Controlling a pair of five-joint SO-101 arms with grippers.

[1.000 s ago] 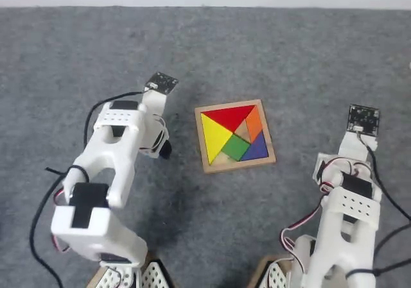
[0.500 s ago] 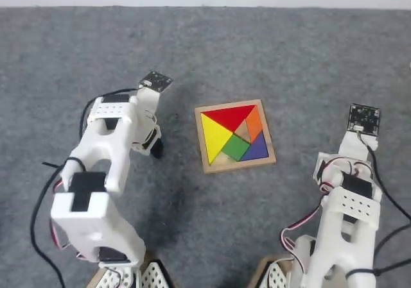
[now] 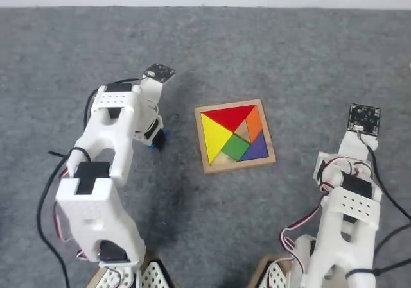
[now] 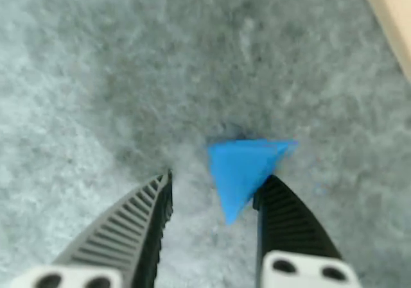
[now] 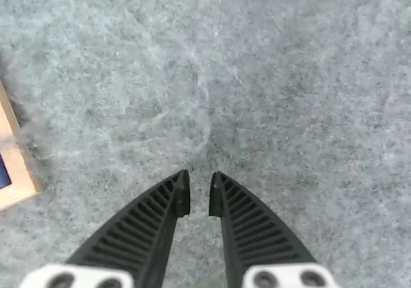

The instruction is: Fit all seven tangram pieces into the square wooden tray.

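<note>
Grey carpet [image 3: 289, 57], left end effector [image 4: 218, 177] straddling blue triangle [image 4: 247, 166], tray [image 3: 239, 166] alongside overhead.

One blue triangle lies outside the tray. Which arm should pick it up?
Left. Its open hand brackets the blue triangle on the carpet beside the wooden tray; the right hand is over bare carpet on the tray's far side.

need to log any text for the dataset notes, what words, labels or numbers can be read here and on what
None can be read.
The wooden tray and its coloured pieces bear no print, nor does the blue triangle.
Any marking on the small dark board on an arm's wrist is too small to read.
</note>
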